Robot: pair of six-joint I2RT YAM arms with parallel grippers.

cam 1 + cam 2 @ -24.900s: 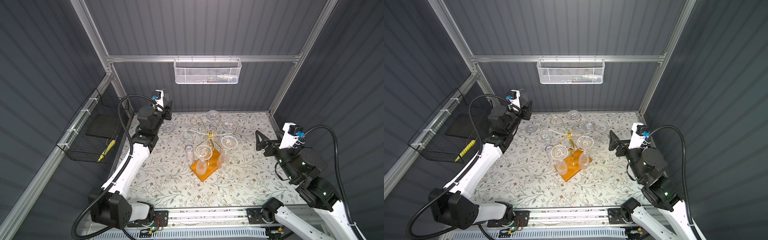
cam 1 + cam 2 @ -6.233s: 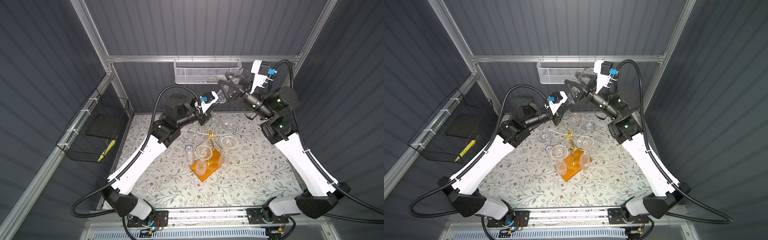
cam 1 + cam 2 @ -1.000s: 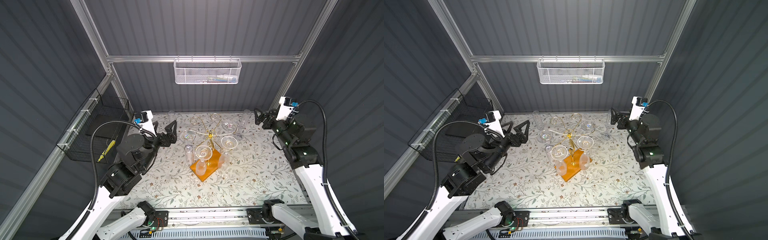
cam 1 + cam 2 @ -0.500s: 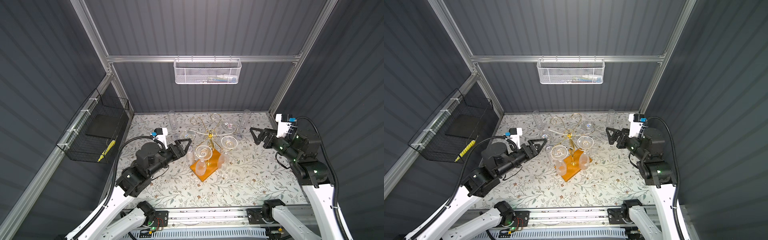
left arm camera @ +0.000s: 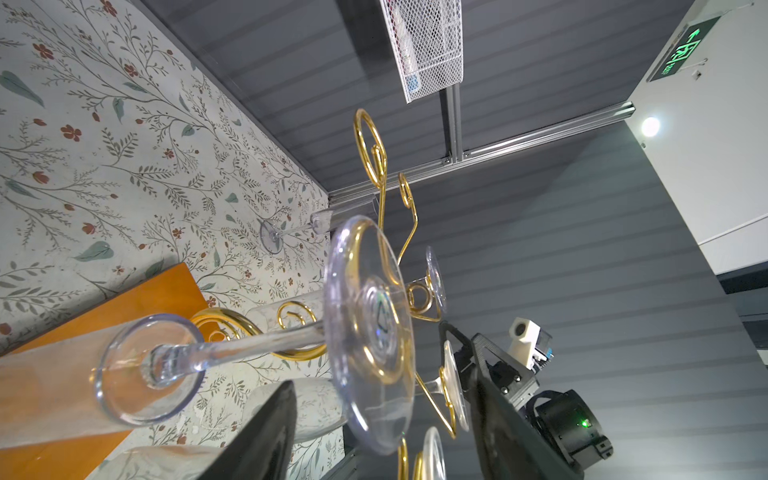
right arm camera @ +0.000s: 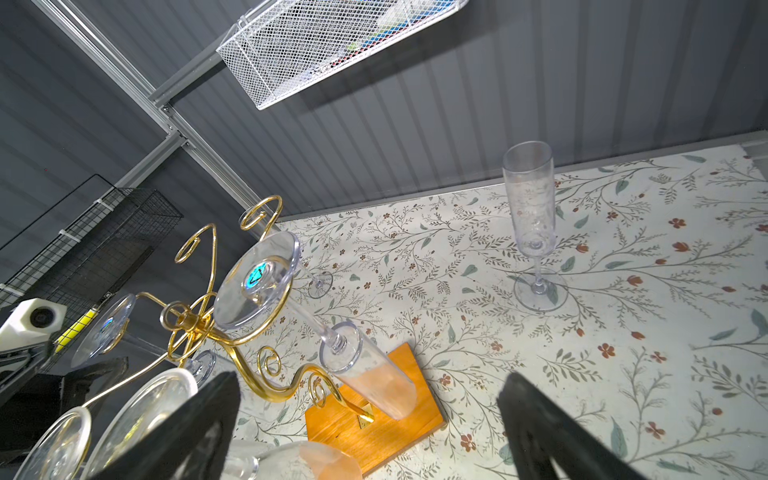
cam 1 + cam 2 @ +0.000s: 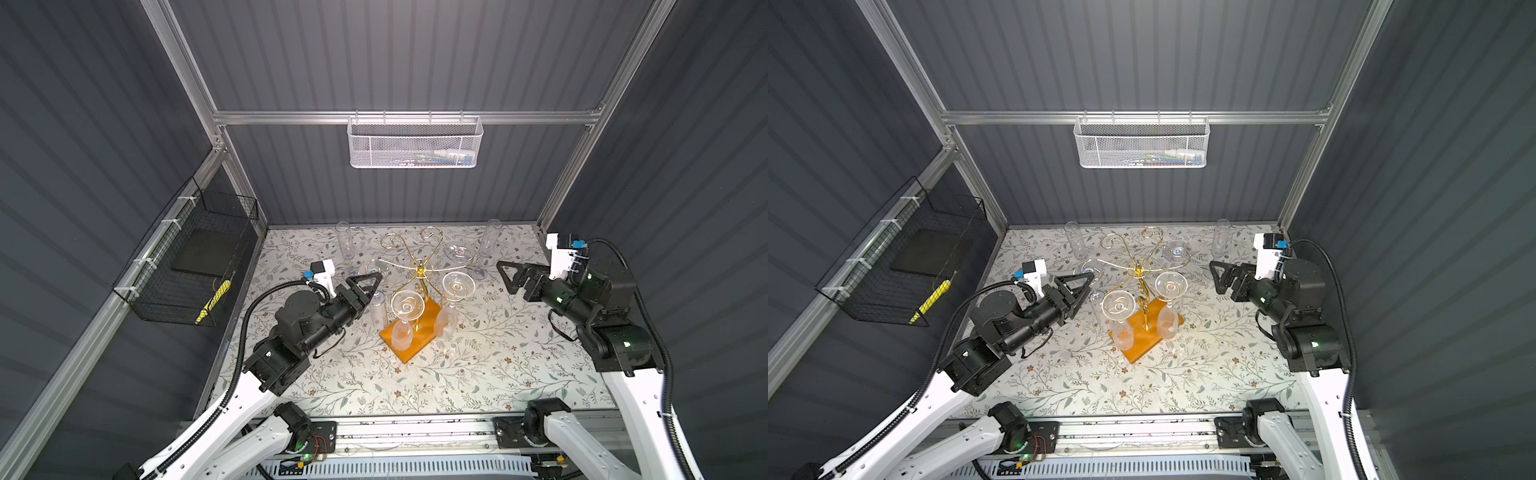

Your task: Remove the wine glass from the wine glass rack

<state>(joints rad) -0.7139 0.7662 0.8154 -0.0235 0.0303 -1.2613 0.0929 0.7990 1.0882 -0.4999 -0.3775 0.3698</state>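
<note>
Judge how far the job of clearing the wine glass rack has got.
Done: two upright glasses stand on the table at the back, and two arms of the rack are bare. In hand: the open left gripper is at a hanging glass, apparently not gripping it yet; the right gripper is open and empty. Left: that glass and three more hang on the rack.

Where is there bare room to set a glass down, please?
Bare table: the front strip between the wooden base and the front rail, and the patch between that base and the right arm. Crowded: around the wine glass rack and left claw, and by both upright glasses at the back.
</note>
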